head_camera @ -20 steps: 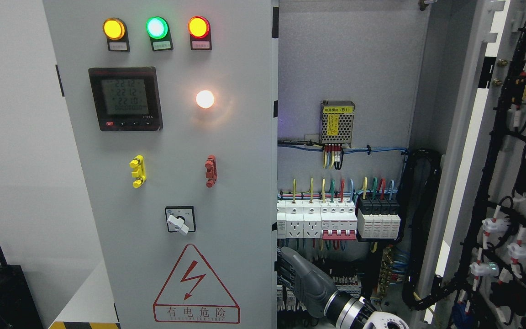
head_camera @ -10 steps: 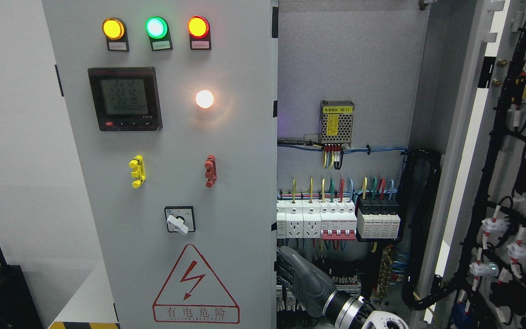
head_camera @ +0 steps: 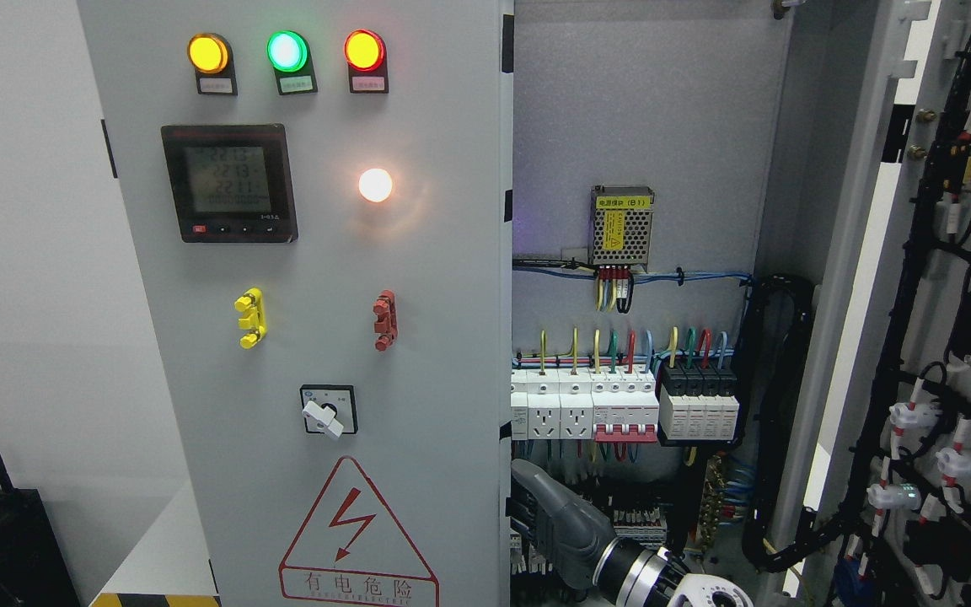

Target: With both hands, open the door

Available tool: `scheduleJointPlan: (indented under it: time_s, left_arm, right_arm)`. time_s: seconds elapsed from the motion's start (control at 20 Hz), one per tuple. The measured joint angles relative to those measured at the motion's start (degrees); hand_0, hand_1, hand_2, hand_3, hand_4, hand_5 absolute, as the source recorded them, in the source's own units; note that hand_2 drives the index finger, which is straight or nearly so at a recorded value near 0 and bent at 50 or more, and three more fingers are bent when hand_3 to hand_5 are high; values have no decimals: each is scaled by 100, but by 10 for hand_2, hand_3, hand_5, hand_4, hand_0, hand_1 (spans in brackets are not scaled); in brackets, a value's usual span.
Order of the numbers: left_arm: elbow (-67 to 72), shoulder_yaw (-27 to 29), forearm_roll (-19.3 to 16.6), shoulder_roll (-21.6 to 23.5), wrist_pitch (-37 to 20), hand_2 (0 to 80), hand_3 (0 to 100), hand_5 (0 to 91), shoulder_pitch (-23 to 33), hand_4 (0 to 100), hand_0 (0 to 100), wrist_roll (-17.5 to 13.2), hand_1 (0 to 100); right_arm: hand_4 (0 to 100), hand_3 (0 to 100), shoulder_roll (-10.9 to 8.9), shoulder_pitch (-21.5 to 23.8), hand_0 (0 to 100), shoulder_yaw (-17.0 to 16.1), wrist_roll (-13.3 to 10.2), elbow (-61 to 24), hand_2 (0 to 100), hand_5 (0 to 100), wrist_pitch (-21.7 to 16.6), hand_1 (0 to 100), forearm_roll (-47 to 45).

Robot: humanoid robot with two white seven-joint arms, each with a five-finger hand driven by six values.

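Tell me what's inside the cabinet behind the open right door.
A mesh power supply, a row of breakers with coloured wires, and black cable bundles. The left door hides the left half; the right robot hand covers some lower terminals.

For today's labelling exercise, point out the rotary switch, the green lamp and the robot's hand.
rotary switch [head_camera: 323, 419]: head view, on its white knob.
green lamp [head_camera: 287, 51]: head view, centre of the lit lens.
right hand [head_camera: 555, 518]: head view, on the grey back of the hand.

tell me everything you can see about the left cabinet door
The left cabinet door is a tall grey metal panel. It carries amber, green and red lamps, a lit white lamp, a dark meter, yellow and red handles, a rotary switch and a red warning triangle. The right hand reaches its right edge from inside the cabinet.
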Motion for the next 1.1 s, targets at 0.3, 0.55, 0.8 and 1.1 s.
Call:
scheduleJointPlan:
  time_s: [0.3,0.55,0.8,1.1]
  left_arm:
    - [0,0,0,0,-3,0,0,0,1,0,0,0,0]
    - [0,0,0,0,-3,0,0,0,3,0,0,0,0]
    - [0,0,0,0,-3,0,0,0,4,0,0,0,0]
    - [0,0,0,0,-3,0,0,0,4,0,0,0,0]
  right_arm:
    - [0,0,3,12,382,0,40,-7,0,0,1,0,-43]
    - [0,0,0,41,381,6,211,-21,0,0,-29,0,-187]
    - [0,0,-8,67,382,12,482,-68,0,0,-44,0,-248]
    - [0,0,-4,157,382,21,554,-161,0,0,-60,0,-275]
